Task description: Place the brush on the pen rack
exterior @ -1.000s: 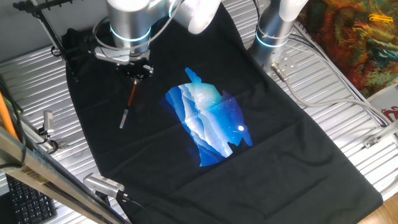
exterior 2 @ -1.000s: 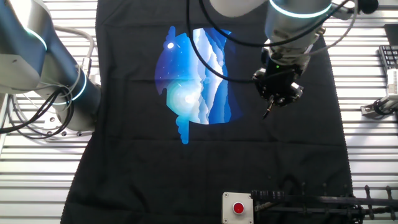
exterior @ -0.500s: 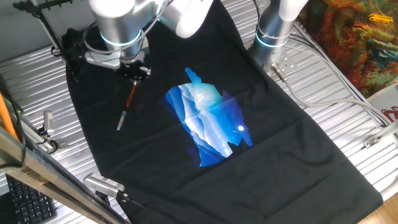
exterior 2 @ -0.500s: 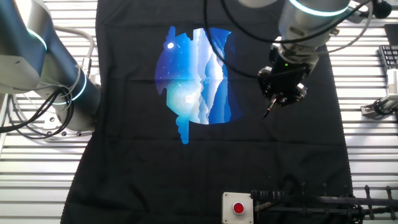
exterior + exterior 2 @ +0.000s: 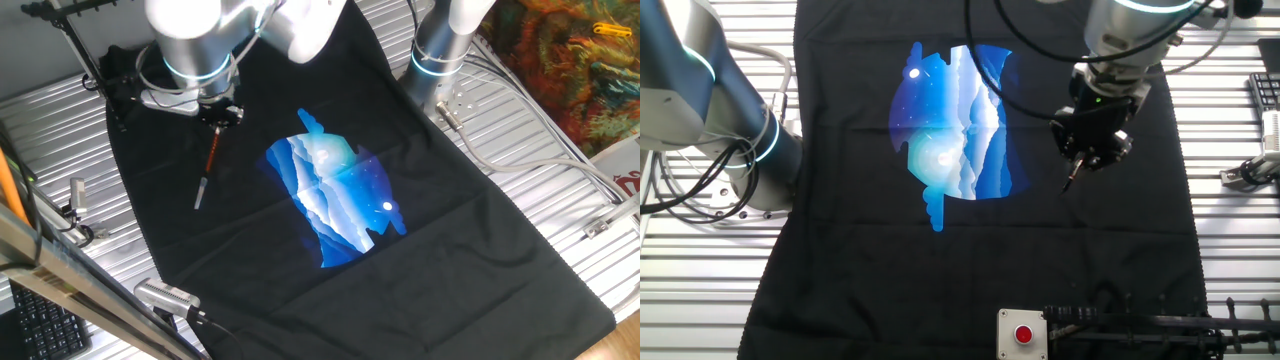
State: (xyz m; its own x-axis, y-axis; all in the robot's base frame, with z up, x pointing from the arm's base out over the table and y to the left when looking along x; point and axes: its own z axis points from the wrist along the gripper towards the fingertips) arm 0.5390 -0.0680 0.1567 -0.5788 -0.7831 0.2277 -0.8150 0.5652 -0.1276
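Two fixed views — brush [image 5: 208,164] mid-cloth [image 5: 250,250], rack [image 5: 75,30] at edge

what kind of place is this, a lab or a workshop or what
Most likely a robotics lab bench: a gripper holding a brush over a black printed cloth, a ribbed metal table, and a grey box with a red button.

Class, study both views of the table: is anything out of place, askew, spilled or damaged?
Nothing looks spilled or broken. The only thing away from its home is the brush: it hangs tilted from the claw above the black cloth, pale tip down, while the pen rack in the far corner holds nothing.
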